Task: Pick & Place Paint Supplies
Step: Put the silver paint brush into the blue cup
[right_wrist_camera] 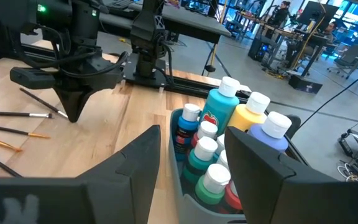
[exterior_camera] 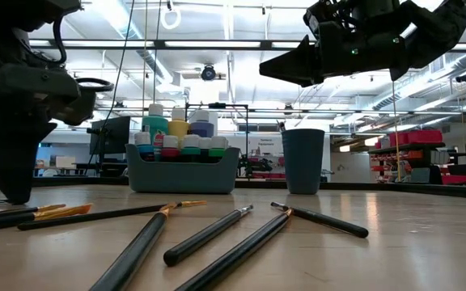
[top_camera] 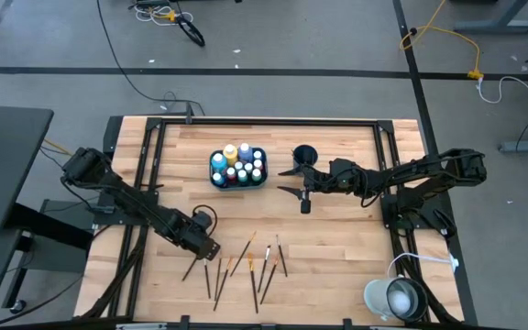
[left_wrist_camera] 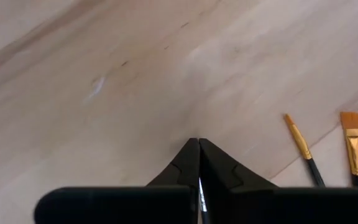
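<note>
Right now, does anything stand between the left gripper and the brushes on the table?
Nothing visible does. The left gripper, shut on a paintbrush, sits low at the near-left end of the paintbrushes.

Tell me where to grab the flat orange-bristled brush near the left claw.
Grip the flat orange-bristled brush on its dark handle just behind the gold ferrule, coming straight down from above. It lies flat on the table, so the shut left claw would need to open and straddle the thin handle crosswise. A narrower brush lies close beside it.
</note>
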Controlling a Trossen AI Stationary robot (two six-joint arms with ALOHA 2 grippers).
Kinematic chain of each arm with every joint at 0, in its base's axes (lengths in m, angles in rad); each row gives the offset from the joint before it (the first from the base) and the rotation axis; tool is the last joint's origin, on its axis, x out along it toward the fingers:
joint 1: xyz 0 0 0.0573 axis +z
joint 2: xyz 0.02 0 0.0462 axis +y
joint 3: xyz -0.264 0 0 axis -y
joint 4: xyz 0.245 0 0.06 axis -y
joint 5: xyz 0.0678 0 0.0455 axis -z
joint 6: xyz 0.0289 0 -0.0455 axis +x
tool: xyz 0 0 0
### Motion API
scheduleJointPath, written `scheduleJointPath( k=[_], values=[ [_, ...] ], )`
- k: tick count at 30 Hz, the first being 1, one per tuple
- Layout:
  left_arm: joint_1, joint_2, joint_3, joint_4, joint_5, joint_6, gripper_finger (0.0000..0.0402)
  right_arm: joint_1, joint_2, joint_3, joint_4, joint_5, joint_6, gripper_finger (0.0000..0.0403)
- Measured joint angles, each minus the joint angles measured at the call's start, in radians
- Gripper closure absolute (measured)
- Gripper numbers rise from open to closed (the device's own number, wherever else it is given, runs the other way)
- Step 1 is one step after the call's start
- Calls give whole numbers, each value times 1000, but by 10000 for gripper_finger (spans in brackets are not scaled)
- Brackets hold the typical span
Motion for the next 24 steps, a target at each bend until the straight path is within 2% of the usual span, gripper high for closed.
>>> scheduleJointPath(
  k=[3,9,13,19,21,24],
  values=[
    [1,-3,-2,23,-45,20,397,0,0,0,0,0,0,221],
    [14,-63,-2,106,-221,106,398,0,0,0,0,0,10,221],
    [48,-126,-2,167,-362,227,399,0,0,0,6,0,55,221],
    [116,-193,0,354,-570,533,400,0,0,0,9,-1,177,221],
    [141,-200,0,457,-595,667,400,0,0,0,9,-22,200,221],
    [183,-206,0,626,-576,869,400,-1,0,0,12,-68,234,221]
  ],
)
